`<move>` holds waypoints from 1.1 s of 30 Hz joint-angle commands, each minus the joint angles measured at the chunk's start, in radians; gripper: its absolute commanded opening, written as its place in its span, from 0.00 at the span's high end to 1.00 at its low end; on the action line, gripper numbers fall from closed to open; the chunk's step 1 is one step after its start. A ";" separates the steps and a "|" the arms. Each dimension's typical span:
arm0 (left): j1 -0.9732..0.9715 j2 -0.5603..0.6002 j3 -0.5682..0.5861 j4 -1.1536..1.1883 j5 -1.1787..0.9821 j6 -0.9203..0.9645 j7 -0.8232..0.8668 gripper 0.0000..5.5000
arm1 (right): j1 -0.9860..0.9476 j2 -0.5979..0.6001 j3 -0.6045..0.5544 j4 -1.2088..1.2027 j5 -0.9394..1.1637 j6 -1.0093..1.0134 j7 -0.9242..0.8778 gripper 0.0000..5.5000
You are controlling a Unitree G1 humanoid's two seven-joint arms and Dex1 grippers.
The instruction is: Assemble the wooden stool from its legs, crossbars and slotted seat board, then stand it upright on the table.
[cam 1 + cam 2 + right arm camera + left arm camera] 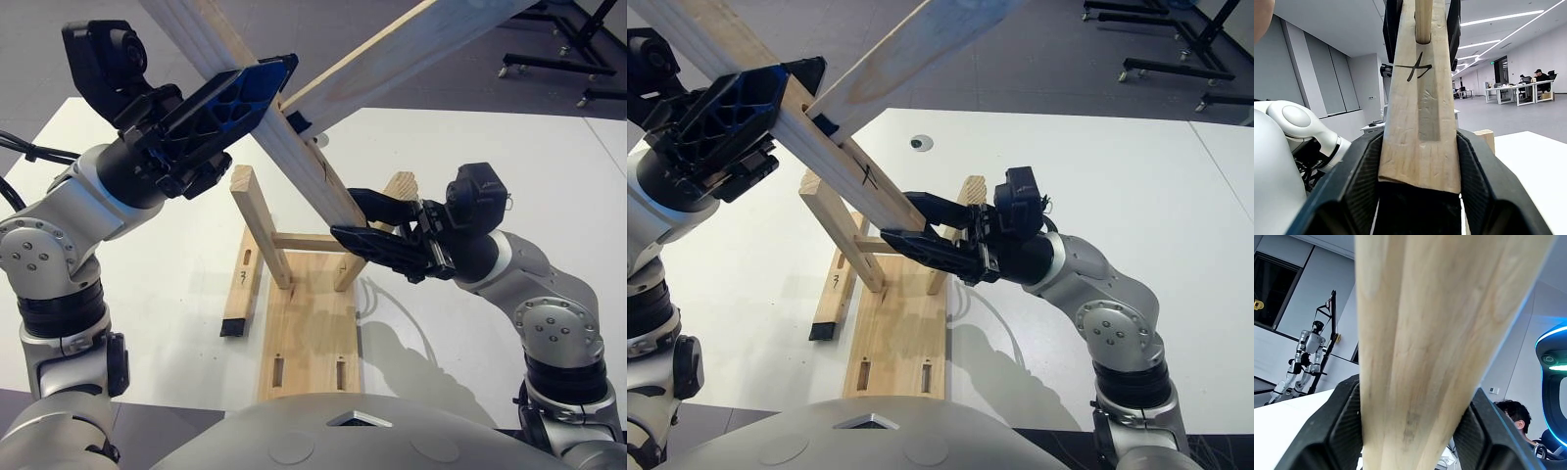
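At the left end effector: fingers closed on the upper stretch of the held leg, raised well above the desk. Runs from there as one long axis diagonally down and toward the robot's right, ending between the fingers of the right end effector, likewise clamped on it at the lower end. Appears from the right wrist as a pencil-marked face with a shallow recess just above the grip. Carries a crossbar socketed just below the left grip, slanting up and away to the right.

Below the right end effector, and slightly toward the robot: the seat board, flat on the desk, long axis pointing away from the robot. Bears two standing legs at its far end, joined by a low crossbar. Shows two bare slots at its near end. Just beside the board's left edge: a loose leg, lying roughly parallel to it, dark cap toward the robot.

Judged nearer to the board: the right arm, by a wide margin. Judged decisive for the coming move: swinging the held leg from its slant toward vertical, lower end down over a bare slot, without striking the standing legs close beneath it.
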 commanded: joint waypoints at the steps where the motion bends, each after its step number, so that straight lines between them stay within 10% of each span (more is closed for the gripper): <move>1: -0.013 -0.008 0.000 0.004 -0.061 0.003 -0.037 0.59 | 0.014 -0.018 0.048 0.006 -0.067 0.013 0.054 0.62; 33: 0.005 -0.049 0.012 -0.034 -0.014 -0.027 0.000 0.59 | -0.161 -0.004 0.195 0.132 -0.199 0.006 0.121 0.62</move>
